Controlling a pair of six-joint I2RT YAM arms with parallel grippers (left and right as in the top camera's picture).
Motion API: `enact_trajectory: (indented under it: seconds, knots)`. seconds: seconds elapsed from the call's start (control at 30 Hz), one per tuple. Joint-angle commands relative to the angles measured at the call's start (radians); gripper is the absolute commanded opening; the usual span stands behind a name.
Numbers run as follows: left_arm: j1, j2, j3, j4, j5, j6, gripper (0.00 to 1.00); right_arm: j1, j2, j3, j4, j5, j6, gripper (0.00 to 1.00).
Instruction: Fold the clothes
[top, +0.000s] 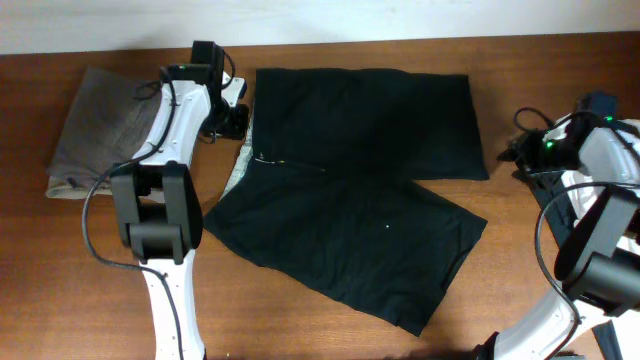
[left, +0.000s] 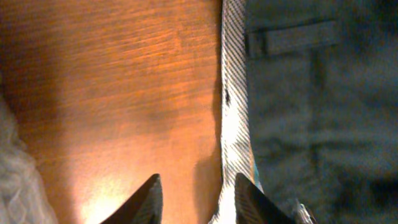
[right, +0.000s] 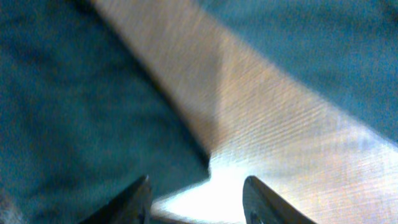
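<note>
The black shorts lie spread flat mid-table, waistband to the left, one leg toward the far right, the other toward the near right. My left gripper hovers open at the waistband's far-left corner; in the left wrist view its open fingers straddle bare wood and the striped inner waistband, next to the dark cloth. My right gripper is open and empty just right of the upper leg's hem; the right wrist view shows its fingers over wood with dark cloth beside them. A grey garment lies folded at the far left.
The wooden table extends around the shorts. The left arm reaches in from the near edge to beside the waistband, with its cable looping over the grey garment. The right arm reaches in from the near edge. A dark object sits at the far right.
</note>
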Motion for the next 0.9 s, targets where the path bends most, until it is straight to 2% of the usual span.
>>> enact_trajectory:
  seconds: [0.0, 0.07, 0.17, 0.23, 0.27, 0.33, 0.37, 0.43, 0.47, 0.53, 0.57, 0.63, 0.77, 0.8, 0.83, 0.87]
  knots:
    - [0.006, -0.192, 0.074, -0.097, -0.005, 0.002, 0.43, 0.002, -0.095, 0.044, -0.127, -0.086, -0.089, 0.52]
    - [0.0, -0.231, 0.074, -0.208, -0.005, 0.002, 0.43, 0.031, -0.111, 0.042, -0.291, 0.0, -0.1, 0.52]
    - [0.0, -0.232, 0.016, -0.312, -0.005, 0.002, 0.43, 0.085, -0.109, -0.055, -0.356, 0.196, -0.1, 0.59]
    - [-0.007, -0.232, -0.079, -0.296, 0.034, 0.024, 0.44, 0.103, -0.108, -0.185, -0.327, 0.202, -0.097, 0.59]
    - [-0.015, -0.232, -0.157, -0.259, 0.086, 0.064, 0.44, 0.104, -0.108, -0.229, -0.309, 0.198, -0.097, 0.57]
    - [-0.026, -0.232, -0.258, -0.19, 0.119, 0.07, 0.44, 0.103, -0.108, -0.281, -0.27, 0.155, -0.124, 0.52]
    - [-0.032, -0.232, -0.321, -0.149, 0.13, 0.069, 0.44, 0.104, -0.108, -0.296, -0.249, 0.113, -0.15, 0.46]
    - [-0.039, -0.232, -0.422, -0.096, 0.13, 0.069, 0.44, 0.103, -0.108, -0.298, -0.215, 0.074, -0.153, 0.2]
    - [-0.045, -0.232, -0.473, -0.075, 0.13, 0.069, 0.44, 0.103, -0.108, -0.298, -0.201, 0.074, -0.153, 0.13]
    - [-0.054, -0.232, -0.558, -0.024, 0.13, 0.069, 0.43, 0.1, -0.108, -0.279, -0.13, 0.074, -0.152, 0.04]
    - [-0.055, -0.232, -0.589, 0.001, 0.13, 0.069, 0.43, 0.1, -0.108, -0.259, -0.109, 0.074, -0.152, 0.04]
    - [-0.055, -0.232, -0.619, 0.024, 0.13, 0.066, 0.43, 0.1, -0.108, -0.207, -0.06, 0.08, -0.152, 0.04]
    - [-0.051, -0.232, -0.62, 0.035, 0.126, 0.064, 0.43, 0.1, -0.108, -0.077, 0.013, 0.237, -0.146, 0.04]
    - [-0.051, -0.232, -0.62, 0.051, 0.126, 0.048, 0.42, 0.1, -0.108, -0.049, 0.021, 0.235, -0.148, 0.29]
    - [-0.051, -0.232, -0.62, 0.06, 0.128, 0.035, 0.42, 0.1, -0.108, -0.032, 0.002, 0.232, -0.145, 0.46]
    - [-0.051, -0.232, -0.619, 0.066, 0.127, 0.027, 0.42, 0.1, -0.108, -0.011, -0.043, 0.232, -0.145, 0.47]
